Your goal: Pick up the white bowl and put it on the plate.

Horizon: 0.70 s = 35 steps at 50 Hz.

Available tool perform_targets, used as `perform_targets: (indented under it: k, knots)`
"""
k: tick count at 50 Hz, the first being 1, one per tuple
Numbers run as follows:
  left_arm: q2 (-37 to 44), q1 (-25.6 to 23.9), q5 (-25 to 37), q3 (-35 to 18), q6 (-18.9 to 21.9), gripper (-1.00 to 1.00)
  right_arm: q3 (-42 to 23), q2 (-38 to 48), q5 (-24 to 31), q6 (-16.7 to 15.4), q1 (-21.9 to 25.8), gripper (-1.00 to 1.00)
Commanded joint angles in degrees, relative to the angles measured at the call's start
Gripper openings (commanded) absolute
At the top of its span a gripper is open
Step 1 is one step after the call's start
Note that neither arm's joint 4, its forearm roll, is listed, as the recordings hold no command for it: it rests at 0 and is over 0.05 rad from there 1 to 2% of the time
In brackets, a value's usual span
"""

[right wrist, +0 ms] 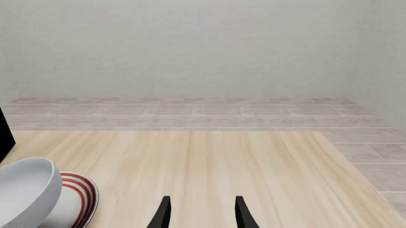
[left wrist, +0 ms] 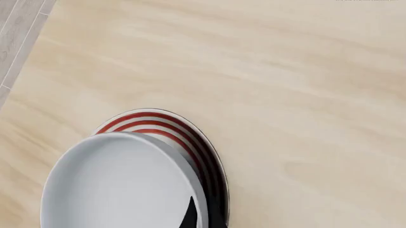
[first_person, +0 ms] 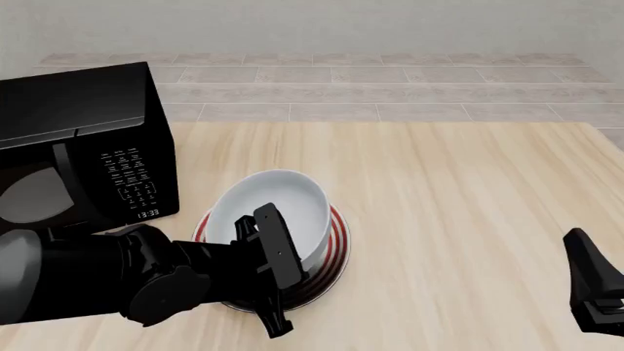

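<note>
Now the left gripper (first_person: 265, 274) grips the white bowl (first_person: 276, 214), tilted on the plate (first_person: 334, 248).

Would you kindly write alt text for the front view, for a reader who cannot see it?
A white bowl sits tilted over a red-ringed plate on a wooden table, with the left hand at its near rim. A black microwave stands at left; the right hand waits at right.

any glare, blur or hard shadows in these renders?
Front view: sharp, even light, soft sheen on the microwave, faint shadow under the plate. Left wrist view: bowl evenly lit, no glare, table grain slightly soft. Right wrist view: flat lighting, no blur.
</note>
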Motion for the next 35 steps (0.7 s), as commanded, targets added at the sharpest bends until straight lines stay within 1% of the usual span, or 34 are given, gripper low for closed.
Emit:
perform_targets:
  k: [1, 5, 6, 27, 35]
  knots:
    - [0.54, 0.09, -0.36, -0.6, -0.37, -1.0, 0.08, 0.12, -0.2, 0.01, 0.01, 1.0]
    - [1.13, 0.19, -0.74, -0.51, -0.17, -1.0, 0.08, 0.16, -0.23, 0.0, 0.02, 1.0]
    - [1.06, 0.07, -0.65, -0.51, -0.25, 1.0, 0.07, 0.17, -0.24, 0.0, 0.02, 1.0]
    - [0.74, -0.13, -0.26, -0.79, -0.18, 1.0, 0.03, 0.11, -0.15, 0.01, 0.02, 1.0]
    - [-0.91, -0.43, 0.94, -0.38, 0.23, 1.0, 0.03, 0.11, -0.15, 0.0, 0.02, 1.0]
